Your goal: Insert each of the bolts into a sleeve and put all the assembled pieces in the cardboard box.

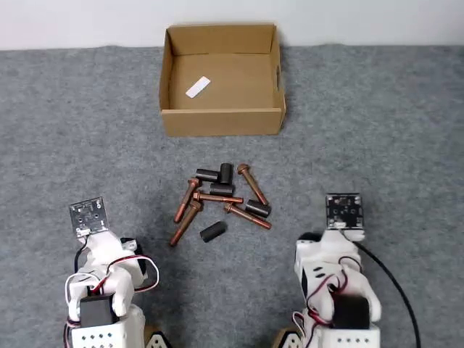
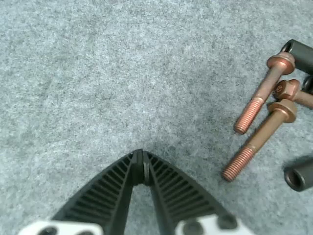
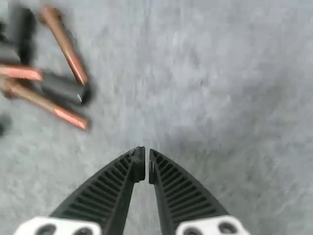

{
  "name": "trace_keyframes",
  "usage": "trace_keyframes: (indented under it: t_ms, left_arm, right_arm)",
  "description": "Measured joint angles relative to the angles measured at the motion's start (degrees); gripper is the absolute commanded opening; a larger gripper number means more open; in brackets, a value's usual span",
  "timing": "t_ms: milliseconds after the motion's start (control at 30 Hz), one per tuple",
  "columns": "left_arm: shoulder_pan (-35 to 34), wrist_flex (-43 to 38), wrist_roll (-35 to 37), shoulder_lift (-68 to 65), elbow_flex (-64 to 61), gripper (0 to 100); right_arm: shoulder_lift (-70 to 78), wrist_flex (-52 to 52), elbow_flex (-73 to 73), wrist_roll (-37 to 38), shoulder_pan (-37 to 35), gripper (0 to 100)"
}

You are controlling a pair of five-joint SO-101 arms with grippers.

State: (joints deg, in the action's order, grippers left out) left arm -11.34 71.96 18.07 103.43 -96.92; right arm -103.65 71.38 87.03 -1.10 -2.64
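Several copper bolts [image 1: 186, 222] and short black sleeves [image 1: 213, 231] lie loose in a heap on the grey carpet, mid-table. Behind them stands the open cardboard box [image 1: 221, 121]. My left gripper [image 2: 143, 157] is shut and holds nothing, low over bare carpet, with three bolts [image 2: 259, 139] and some sleeves [image 2: 299, 175] off to one side of it. My right gripper [image 3: 146, 157] is also shut with nothing in it; a bolt [image 3: 64, 45] and a sleeve [image 3: 64, 88] lie ahead of it to one side. Both arms sit at the near edge, left arm [image 1: 105, 272] and right arm [image 1: 335, 272].
A white label [image 1: 197, 87] lies on the floor of the box. The heap lies between the two arms and a little ahead of them. Bare grey carpet [image 1: 377, 130] stretches on both sides of the box and the heap.
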Motion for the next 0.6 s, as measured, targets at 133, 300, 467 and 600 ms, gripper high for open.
trace_keyframes:
  t_ms: [133, 300, 467, 600]
  left_arm:
    - [0.0, 0.0, 0.0, 0.0, 0.0, 0]
    - [0.0, 0.0, 0.0, 0.0, 0.0, 0]
    - [0.0, 0.0, 0.0, 0.0, 0.0, 0]
    - [0.0, 0.0, 0.0, 0.0, 0.0, 0]
  right_arm:
    - [2.81, 4.75, -10.73, 0.0, -0.88, 0.8]
    - [18.64, 8.0, -25.41, 0.09, -5.89, 0.9]
    - [43.6, 8.18, -40.18, 7.91, -7.74, 1.1]
    - [61.54, 8.53, -49.05, 21.27, -7.65, 1.1]
